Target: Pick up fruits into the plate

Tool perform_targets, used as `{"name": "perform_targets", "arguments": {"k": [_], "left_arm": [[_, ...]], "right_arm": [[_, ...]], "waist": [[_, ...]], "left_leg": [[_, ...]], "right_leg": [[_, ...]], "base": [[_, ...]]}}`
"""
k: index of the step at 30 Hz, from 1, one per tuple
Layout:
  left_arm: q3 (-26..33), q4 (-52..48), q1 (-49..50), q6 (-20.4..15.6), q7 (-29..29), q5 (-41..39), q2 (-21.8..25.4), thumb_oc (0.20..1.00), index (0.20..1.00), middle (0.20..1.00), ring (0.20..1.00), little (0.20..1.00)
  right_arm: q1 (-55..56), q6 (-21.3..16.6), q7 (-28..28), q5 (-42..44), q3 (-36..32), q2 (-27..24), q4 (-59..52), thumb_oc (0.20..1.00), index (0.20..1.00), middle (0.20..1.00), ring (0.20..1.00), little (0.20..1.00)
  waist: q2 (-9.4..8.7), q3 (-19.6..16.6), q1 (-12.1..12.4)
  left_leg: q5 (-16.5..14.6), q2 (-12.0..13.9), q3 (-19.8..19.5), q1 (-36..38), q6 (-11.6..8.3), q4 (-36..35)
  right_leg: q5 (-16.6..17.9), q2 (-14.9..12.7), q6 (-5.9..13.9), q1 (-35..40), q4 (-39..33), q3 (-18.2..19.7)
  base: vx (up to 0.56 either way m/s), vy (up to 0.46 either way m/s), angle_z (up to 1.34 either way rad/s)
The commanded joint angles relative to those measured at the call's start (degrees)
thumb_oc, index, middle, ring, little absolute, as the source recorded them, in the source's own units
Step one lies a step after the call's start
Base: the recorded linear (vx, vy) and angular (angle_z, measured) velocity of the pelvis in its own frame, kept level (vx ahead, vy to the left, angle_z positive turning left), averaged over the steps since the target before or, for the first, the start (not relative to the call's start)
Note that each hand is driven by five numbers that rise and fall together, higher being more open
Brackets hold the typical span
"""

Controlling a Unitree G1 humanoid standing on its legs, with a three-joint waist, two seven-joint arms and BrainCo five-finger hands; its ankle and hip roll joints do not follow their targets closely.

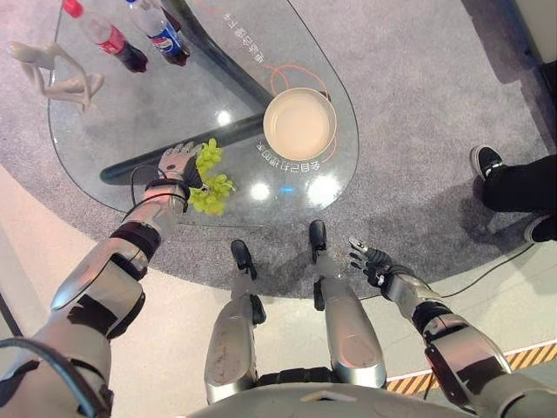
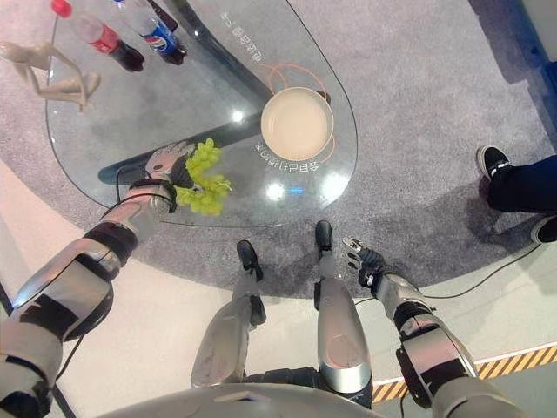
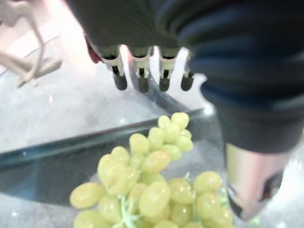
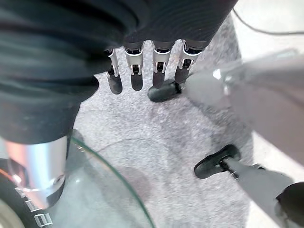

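Observation:
A bunch of green grapes (image 1: pixel 211 179) lies on the glass table (image 1: pixel 130 113) near its front edge. My left hand (image 1: pixel 177 163) hovers right beside and over the grapes (image 3: pixel 152 185), its fingers (image 3: pixel 141 76) straight and open, the thumb (image 3: pixel 251 180) next to the bunch. The empty cream plate (image 1: pixel 299 123) sits on the table to the right of the grapes. My right hand (image 1: pixel 369 259) hangs open off the table over the grey carpet, low on the right, holding nothing (image 4: pixel 142 71).
Two cola bottles (image 1: pixel 104 37) (image 1: pixel 161 33) stand at the table's far side, and a white figurine (image 1: pixel 57 74) stands at its far left. A person's dark shoe and leg (image 1: pixel 513 178) show on the carpet at the right.

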Motion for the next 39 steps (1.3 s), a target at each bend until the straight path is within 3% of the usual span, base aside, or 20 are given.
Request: {"name": "perform_targets", "arguments": {"k": [1,7,19,20,21,22,39], "left_arm": [[-1.56,6.16,-4.64,2.39,0.24,4.58,0.23,1.0,1.0,1.0,1.0,1.0],[-2.75,9.47,-4.46,6.06,1.51,3.2,0.67,1.0,1.0,1.0,1.0,1.0],[1.29,19.47,-9.72,8.9,8.72,1.35,0.78,1.0,1.0,1.0,1.0,1.0],[1.46,20.29,-10.19,8.42,8.57,2.52,0.72,0.903,0.903,0.903,0.903,0.903],[1.17,20.81,-10.46,7.79,8.51,3.47,0.77,0.495,0.495,0.495,0.495,0.495],[1.03,21.4,-10.77,7.6,8.19,5.04,0.71,0.2,0.2,0.2,0.2,0.2],[-1.18,20.65,-11.16,6.96,6.39,4.11,1.55,0.2,0.2,0.2,0.2,0.2]], "right_arm": [[-0.9,-0.62,-1.23,2.59,0.69,1.24,-0.55,1.0,1.0,1.0,1.0,1.0],[6.38,-6.44,6.6,1.36,-0.22,-2.1,-2.06,1.0,1.0,1.0,1.0,1.0],[6.86,-6.14,6.06,5.98,2.51,-1.52,-8.61,1.0,1.0,1.0,1.0,1.0],[6.74,-6.23,6.2,6.43,2.66,-1.33,-8.64,1.0,1.0,1.0,1.0,1.0],[6.61,-6.23,6.16,6.68,2.78,-1.21,-8.77,1.0,1.0,1.0,1.0,1.0],[6.46,-6.21,6.05,6.78,2.85,-1.0,-8.97,1.0,1.0,1.0,1.0,1.0],[5.5,-6.05,5.76,7.95,3.29,-0.7,-10.06,1.0,1.0,1.0,1.0,1.0]], "waist": [[-2.8,0.3,-0.71],[-4.19,0.3,-3.11],[-7.85,0.3,-4.26],[-8.21,0.3,-4.31],[-8.42,0.3,-4.31],[-8.72,0.3,-4.33],[-8.93,0.3,-3.79]], "left_leg": [[-0.79,-3.24,0.66,-3.74,0.1,3.74],[-0.33,-2.34,1.52,-7.75,-0.35,4.56],[0.81,-0.89,1.92,-13.24,-1.6,4.51],[0.8,-0.78,1.85,-13.71,-1.7,4.57],[0.85,-0.68,1.84,-13.94,-1.76,4.47],[0.95,-0.62,1.8,-14.27,-1.87,4.39],[0.98,-0.29,0.97,-16.0,-2.14,4.68]], "right_leg": [[0.84,1.8,1.05,-6.01,6.13,2.25],[1.42,2.38,1.65,-10.95,7.41,4.01],[2.38,2.88,1.58,-16.73,7.21,4.34],[2.46,2.88,1.62,-17.12,7.16,4.44],[2.56,2.88,1.64,-17.38,7.07,4.42],[2.71,2.94,1.62,-17.7,6.97,4.42],[2.85,2.5,1.89,-18.97,7.18,4.07]], "base": [[-0.06,0.032,-0.06],[-0.05,0.057,-0.15],[-0.02,-0.015,-0.04],[-0.02,-0.041,0.0],[-0.02,-0.04,0.0],[-0.02,-0.033,0.01],[0.0,-0.002,0.0]]}}
